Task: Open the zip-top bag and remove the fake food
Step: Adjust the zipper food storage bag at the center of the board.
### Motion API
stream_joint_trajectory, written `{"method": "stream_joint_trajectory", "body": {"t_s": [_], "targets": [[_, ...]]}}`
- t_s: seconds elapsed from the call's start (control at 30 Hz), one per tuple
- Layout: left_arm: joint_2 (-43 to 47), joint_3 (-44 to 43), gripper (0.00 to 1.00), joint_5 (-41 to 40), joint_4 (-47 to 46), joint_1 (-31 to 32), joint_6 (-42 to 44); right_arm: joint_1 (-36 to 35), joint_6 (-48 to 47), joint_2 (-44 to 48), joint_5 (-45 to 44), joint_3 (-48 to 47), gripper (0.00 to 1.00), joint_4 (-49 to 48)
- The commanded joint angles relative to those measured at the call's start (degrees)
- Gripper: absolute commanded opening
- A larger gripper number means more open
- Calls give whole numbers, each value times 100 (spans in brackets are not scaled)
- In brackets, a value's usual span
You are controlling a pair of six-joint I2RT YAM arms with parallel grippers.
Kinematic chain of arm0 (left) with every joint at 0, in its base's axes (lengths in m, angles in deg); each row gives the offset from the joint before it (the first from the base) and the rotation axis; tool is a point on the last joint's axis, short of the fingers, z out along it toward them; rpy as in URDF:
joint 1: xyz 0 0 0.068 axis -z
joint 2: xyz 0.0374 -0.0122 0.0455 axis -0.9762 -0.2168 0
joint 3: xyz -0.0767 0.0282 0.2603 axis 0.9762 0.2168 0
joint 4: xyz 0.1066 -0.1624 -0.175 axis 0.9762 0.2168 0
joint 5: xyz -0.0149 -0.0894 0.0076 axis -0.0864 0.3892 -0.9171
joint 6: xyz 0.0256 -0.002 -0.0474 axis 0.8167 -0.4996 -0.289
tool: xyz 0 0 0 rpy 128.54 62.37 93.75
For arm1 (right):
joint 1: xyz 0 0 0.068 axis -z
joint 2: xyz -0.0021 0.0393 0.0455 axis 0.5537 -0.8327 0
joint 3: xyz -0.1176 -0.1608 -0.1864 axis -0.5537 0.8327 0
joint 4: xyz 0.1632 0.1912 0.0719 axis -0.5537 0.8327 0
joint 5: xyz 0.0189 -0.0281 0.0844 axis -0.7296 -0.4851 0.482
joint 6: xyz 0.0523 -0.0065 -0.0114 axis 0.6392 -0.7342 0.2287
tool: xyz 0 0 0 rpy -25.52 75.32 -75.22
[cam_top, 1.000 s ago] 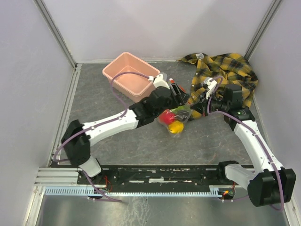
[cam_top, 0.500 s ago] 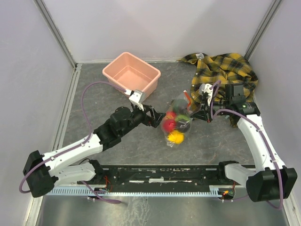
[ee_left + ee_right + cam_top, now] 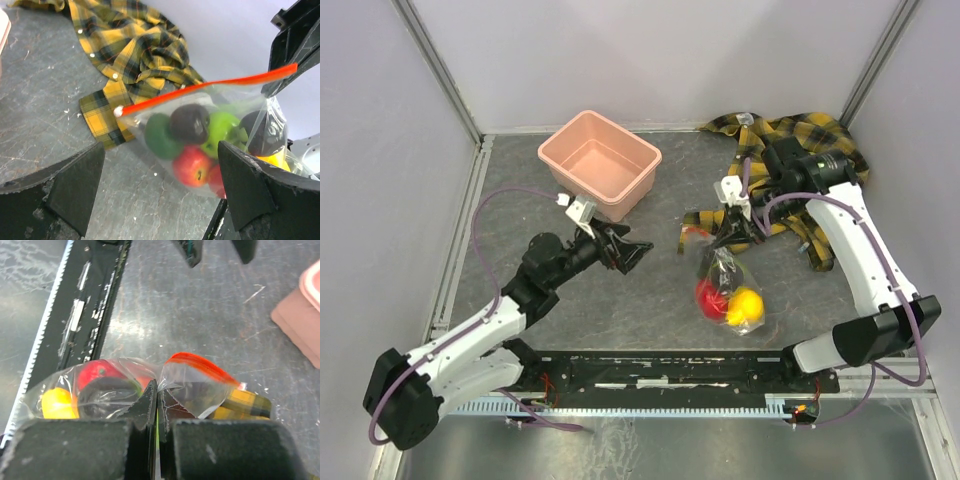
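Pulled back from the bag since a second ago, the left arm stretches high over the desk (image 3: 620, 320), with the left claw (image 3: 625, 252) spread wide and empty in front of the pink tub (image 3: 620, 200). The right arm arches over, the right claw (image 3: 730, 228) clenched on the top of the zip-top bag (image 3: 723, 268). The fake food (image 3: 745, 305) sags inside the bag at centre-right.
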Motion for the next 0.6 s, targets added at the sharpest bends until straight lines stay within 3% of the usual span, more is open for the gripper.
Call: {"method": "stream_joint_trajectory", "body": {"t_s": [0.0, 0.1, 0.17, 0.5, 0.57], "targets": [[455, 861, 100, 300, -1799, -42, 121, -230, -438, 346, -177, -166, 2, 893], [439, 1832, 100, 170, -3490, -40, 134, -229, -314, 533, -268, 29, 2, 669], [269, 2105, 99, 239, -4106, -37, 391, -229, -231, 671, -334, 223, 2, 520], [-984, 919, 96, 1040, -3117, 19, 3328, -63, 191, 1209, -899, 1364, 2, -224], [-1124, 486, 94, 1404, -2440, 17, 4083, 14, 200, 1236, -921, 1559, 2, -284]]}}
